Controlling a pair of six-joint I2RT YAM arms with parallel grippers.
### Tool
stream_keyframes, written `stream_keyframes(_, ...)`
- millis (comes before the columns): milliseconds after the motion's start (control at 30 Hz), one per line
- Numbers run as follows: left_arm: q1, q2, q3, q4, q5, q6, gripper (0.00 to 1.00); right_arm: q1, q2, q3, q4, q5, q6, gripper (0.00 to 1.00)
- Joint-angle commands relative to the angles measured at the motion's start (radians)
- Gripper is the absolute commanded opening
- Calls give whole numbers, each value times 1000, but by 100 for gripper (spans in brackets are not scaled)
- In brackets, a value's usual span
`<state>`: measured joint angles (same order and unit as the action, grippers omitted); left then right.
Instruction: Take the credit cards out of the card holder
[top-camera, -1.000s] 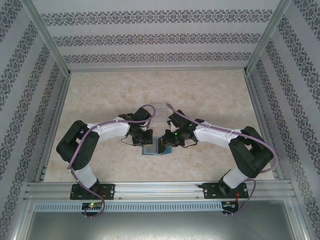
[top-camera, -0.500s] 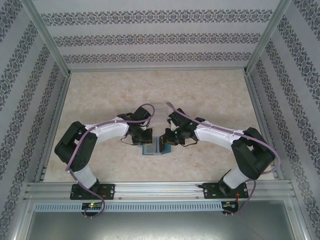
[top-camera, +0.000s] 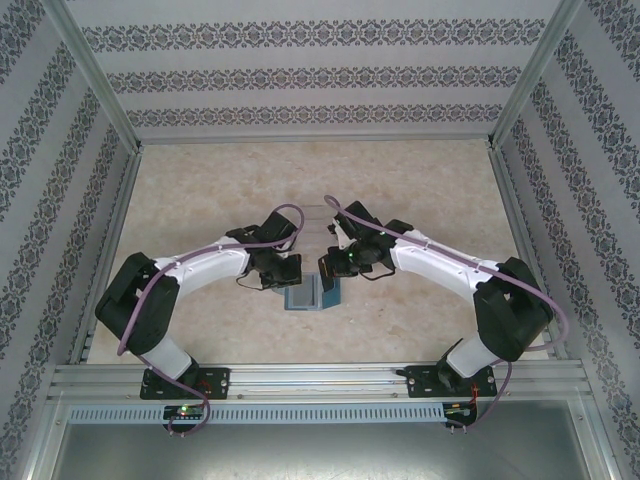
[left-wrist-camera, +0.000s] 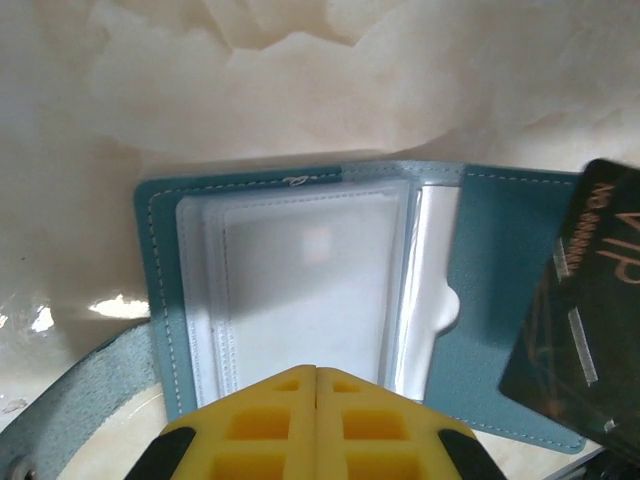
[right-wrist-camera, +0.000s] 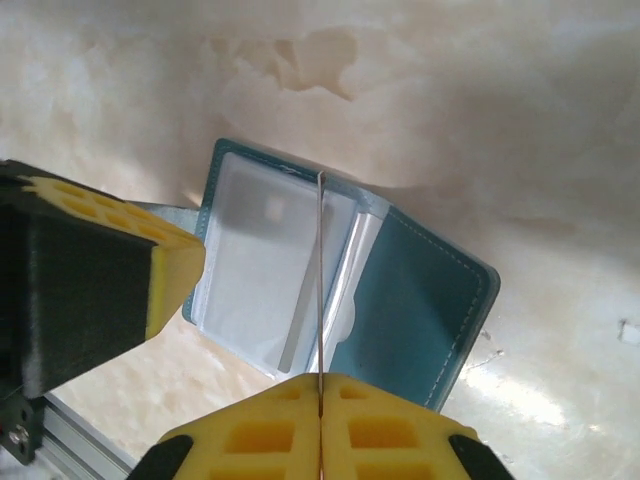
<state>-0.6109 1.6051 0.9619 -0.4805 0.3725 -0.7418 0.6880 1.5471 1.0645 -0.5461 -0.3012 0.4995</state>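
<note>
The card holder (left-wrist-camera: 300, 270) lies open and flat on the tabletop (top-camera: 420, 190), teal cover down and clear sleeves up. Its closing tab (left-wrist-camera: 70, 400) curls off the left edge.

The left end effector (left-wrist-camera: 316, 385) is closed with nothing between its fingers. Its tips are over the far part of the holder's left half; whether they press on it cannot be told.

The right end effector (right-wrist-camera: 321, 385) is clamped on a dark credit card (left-wrist-camera: 585, 300), which hangs over the holder's right half. In the right wrist view the card is a thin edge-on line above the sleeve pocket.

Seen from above, both end effectors crowd the holder (top-camera: 308, 298) from either side. Bare marbled tabletop spreads around it, widest on the far side, out to the framed walls.
</note>
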Motion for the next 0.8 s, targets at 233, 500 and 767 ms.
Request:
stream_keyframes(233,50,-80,-95,17,19,-33,4,-27,119,212,-147,37,-528,4)
stream_keyframes(500,81,-116,-122,15,25,-34,4,-63,273,453,-311,34,-910,2)
stream_keyframes(767,111,-125,-138,12,39,-23,4,-104,404,687,-437,0,-1166,2)
